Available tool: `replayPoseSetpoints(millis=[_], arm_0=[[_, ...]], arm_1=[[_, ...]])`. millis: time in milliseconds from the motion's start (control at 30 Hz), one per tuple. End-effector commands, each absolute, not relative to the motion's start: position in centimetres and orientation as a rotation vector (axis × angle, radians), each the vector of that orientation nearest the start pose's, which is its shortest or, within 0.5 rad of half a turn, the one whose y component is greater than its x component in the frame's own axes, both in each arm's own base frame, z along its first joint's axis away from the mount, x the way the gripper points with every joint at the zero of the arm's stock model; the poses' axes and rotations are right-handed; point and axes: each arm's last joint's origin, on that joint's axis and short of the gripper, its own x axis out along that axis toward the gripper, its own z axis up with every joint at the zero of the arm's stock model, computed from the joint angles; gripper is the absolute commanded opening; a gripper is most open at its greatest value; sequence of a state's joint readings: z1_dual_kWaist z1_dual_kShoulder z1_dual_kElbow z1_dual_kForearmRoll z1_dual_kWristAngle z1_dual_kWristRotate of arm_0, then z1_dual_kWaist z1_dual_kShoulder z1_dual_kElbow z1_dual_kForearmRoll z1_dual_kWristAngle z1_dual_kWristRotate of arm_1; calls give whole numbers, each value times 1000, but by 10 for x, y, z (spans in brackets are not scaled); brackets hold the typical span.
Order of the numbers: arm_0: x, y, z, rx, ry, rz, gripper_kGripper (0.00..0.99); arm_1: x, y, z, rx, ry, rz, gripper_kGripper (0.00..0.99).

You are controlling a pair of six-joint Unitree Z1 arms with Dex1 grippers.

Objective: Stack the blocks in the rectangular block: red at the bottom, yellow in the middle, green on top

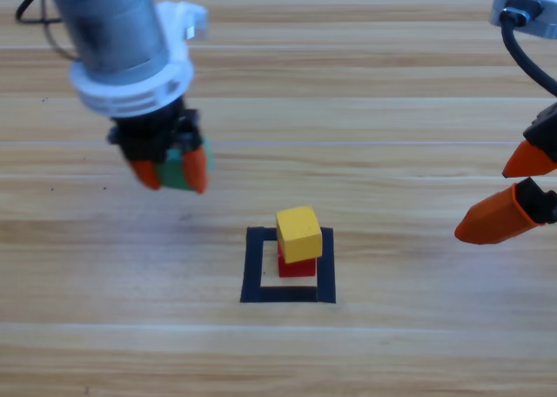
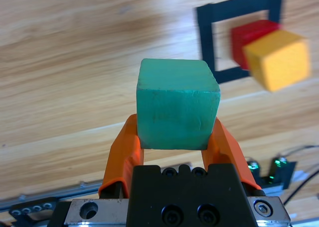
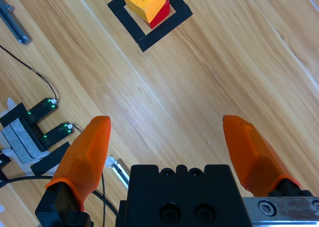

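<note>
The black tape square outline (image 1: 253, 266) on the wooden table (image 1: 392, 110) contains the small matte red cube (image 1: 297, 267), with the matte yellow cube (image 1: 298, 234) stacked on top. Farther back left, the left gripper (image 1: 174, 171) clamps the teal-green cube (image 2: 177, 103) above the table. At the right edge, the right gripper (image 1: 522, 192) waits, jaws apart.

A pale wooden table (image 1: 365, 101) with lengthwise grain fills the view. In the right wrist view, small black electronic modules with green lights (image 3: 47, 120) sit near the table's edge, thin black cables (image 3: 30, 67) running beside them.
</note>
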State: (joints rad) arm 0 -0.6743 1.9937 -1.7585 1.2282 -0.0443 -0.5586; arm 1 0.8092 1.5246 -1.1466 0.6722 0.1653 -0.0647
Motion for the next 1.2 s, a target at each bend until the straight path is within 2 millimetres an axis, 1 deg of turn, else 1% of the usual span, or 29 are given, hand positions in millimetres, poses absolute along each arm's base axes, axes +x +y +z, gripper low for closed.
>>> replayPoseSetpoints(millis=[33, 133, 267, 400, 467, 633, 900, 1200], arm_0=[[281, -272, 310, 16, 1548, -201, 75], [283, -275, 308, -44, 1569, -146, 75], [288, -280, 310, -125, 1573, -86, 75], [286, -281, 310, -210, 1573, 15, 75], [285, -285, 310, -234, 1564, 41, 75], [287, -305, 303, -204, 1554, 55, 75], [290, -339, 281, -110, 1565, 24, 75], [295, -351, 266, -58, 1575, 2, 75]], arm_1=[[182, 204, 303, -437, 1079, 897, 990], [181, 203, 302, -439, 1084, 896, 990], [181, 204, 301, -438, 1088, 898, 990], [182, 204, 300, -438, 1090, 899, 990], [182, 204, 300, -438, 1089, 898, 990], [181, 204, 300, -440, 1092, 899, 990], [181, 203, 298, -442, 1096, 901, 990], [180, 203, 298, -444, 1097, 904, 990]])
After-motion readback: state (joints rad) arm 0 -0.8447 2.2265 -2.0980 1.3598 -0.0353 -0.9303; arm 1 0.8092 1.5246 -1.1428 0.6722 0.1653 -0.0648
